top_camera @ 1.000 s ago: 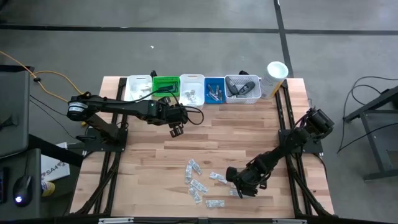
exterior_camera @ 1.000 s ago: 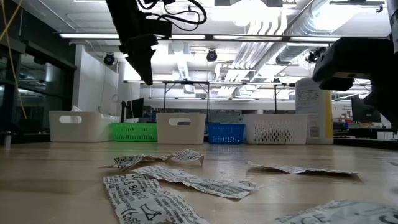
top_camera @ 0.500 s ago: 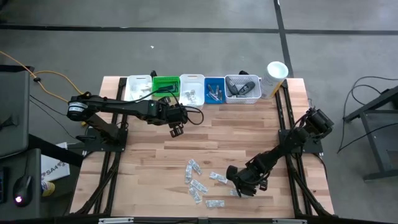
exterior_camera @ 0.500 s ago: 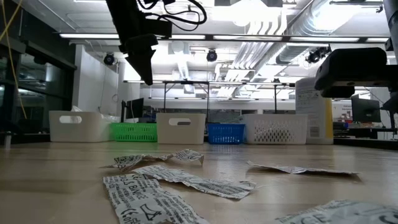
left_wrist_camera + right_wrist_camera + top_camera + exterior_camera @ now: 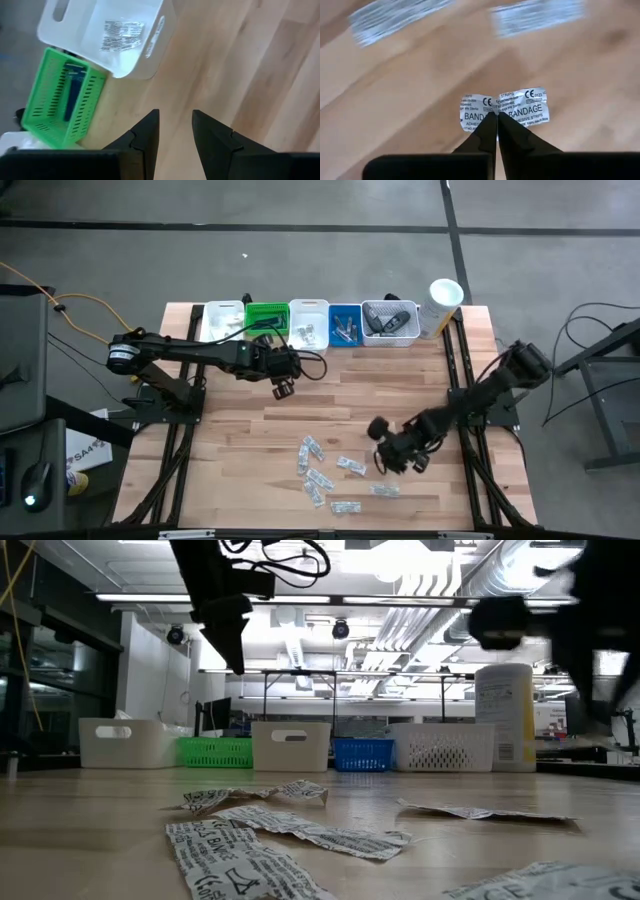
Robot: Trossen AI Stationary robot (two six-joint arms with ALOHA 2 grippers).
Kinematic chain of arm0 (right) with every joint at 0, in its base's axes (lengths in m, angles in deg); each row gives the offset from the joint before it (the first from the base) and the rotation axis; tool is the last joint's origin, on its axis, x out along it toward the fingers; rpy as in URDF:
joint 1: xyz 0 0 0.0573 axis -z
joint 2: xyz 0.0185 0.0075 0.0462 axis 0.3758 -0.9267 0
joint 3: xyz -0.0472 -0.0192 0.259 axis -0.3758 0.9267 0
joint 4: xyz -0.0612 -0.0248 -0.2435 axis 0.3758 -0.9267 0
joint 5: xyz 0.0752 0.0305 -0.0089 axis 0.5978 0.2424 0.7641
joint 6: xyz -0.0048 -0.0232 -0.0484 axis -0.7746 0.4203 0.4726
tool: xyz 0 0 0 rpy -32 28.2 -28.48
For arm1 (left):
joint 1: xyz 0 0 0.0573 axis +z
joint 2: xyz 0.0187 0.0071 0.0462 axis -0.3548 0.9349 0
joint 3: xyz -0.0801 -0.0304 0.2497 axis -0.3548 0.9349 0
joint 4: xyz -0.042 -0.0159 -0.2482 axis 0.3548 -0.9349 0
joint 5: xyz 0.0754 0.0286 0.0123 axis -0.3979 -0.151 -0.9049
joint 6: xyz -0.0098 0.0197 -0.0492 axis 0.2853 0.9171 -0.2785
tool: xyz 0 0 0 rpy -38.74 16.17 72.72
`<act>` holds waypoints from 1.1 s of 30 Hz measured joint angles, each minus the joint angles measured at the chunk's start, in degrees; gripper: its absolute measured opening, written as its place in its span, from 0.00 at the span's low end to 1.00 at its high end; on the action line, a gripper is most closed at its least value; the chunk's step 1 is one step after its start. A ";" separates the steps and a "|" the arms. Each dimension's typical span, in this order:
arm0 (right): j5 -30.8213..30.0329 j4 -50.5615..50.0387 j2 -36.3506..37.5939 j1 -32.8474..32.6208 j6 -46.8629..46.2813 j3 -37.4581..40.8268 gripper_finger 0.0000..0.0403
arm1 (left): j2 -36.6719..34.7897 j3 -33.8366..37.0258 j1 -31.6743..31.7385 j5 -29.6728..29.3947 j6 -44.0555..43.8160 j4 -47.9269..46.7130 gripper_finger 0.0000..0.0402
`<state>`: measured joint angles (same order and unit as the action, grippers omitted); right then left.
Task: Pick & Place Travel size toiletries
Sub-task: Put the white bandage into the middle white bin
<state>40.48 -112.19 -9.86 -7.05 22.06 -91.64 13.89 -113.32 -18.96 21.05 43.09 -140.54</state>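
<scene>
The right tool (image 5: 385,448) has lifted from the table (image 5: 240,440), pinching a bandage sachet (image 5: 506,111), legible only in its wrist view. The left tool (image 5: 175,132) stays spread near the white bin (image 5: 115,35).

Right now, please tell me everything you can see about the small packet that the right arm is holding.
The bandage packet is a small flat white sachet, papery or foil-like, printed in dark letters with "BANDAGE" and "STRIPS" plus fine print. The right gripper has its fingers shut on the packet's middle, so the sachet creases there and spreads to both sides like a bow. It hangs lifted above the wooden table, touching nothing but the fingers. Other similar sachets lie loose on the table below.
</scene>
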 joint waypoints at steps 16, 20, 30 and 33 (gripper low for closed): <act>-9.72 17.40 11.27 23.41 2.76 4.39 0.01 | -5.94 20.08 4.03 -1.25 13.09 32.45 0.29; -13.45 32.09 10.36 29.05 8.86 8.29 0.01 | -6.31 24.19 8.72 5.89 14.63 44.68 0.29; -18.27 52.43 1.14 33.47 24.36 9.47 0.01 | -6.02 25.70 15.55 19.79 11.63 64.39 0.29; -21.52 63.68 -3.51 34.14 31.05 9.42 0.01 | -6.00 25.70 16.27 20.66 7.54 65.66 0.29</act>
<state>18.96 -48.51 -13.37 27.10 53.10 -82.22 7.89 -87.61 -2.69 41.72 50.63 -74.87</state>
